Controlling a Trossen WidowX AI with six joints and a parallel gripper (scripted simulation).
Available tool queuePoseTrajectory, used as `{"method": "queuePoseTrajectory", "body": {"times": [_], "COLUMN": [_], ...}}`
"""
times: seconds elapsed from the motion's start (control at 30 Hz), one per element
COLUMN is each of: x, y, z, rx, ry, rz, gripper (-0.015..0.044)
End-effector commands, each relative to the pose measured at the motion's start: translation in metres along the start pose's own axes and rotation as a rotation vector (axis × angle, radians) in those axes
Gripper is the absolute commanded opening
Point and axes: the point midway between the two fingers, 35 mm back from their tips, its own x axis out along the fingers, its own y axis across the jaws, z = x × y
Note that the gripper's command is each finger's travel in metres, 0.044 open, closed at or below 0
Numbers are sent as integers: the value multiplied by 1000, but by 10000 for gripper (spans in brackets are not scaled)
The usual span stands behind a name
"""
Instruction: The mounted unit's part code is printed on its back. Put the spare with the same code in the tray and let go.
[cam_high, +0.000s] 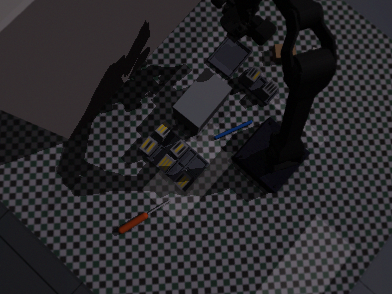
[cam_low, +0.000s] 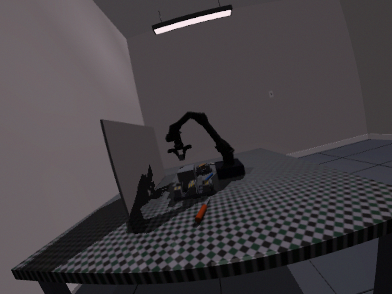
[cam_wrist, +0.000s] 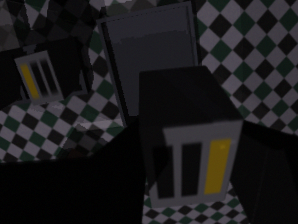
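My gripper (cam_high: 247, 31) (cam_low: 181, 153) (cam_wrist: 176, 122) is shut on a dark unit (cam_wrist: 190, 162), whose pale face shows two black slots and a yellow stripe at the right in the wrist view. The gripper is raised above the table, close to the dark grey tray (cam_high: 228, 58) (cam_wrist: 150, 52). In the wrist view the tray lies beyond the held unit, which hides its near corner; the visible part is empty. Several units with yellow marks sit in the rack (cam_high: 197, 163). No printed code is readable on any unit.
A dark holder with two striped units (cam_high: 257, 84) stands beside the tray. A pale grey box (cam_high: 202, 100) stands between tray and rack. A blue pen (cam_high: 233, 130), an orange screwdriver (cam_high: 134, 223) (cam_low: 201, 212) and a tan block (cam_high: 279, 51) lie around. An upright panel (cam_low: 132, 160) stands at one side.
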Motion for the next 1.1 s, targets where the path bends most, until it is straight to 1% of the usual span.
{"method": "queuePoseTrajectory", "body": {"times": [0.0, 1.07], "x": [5, 34], "y": [0, -1], "z": [-1, -2], "rx": [-2, -2], "ry": [4, 4], "rz": [3, 3], "gripper": [0, 0]}}
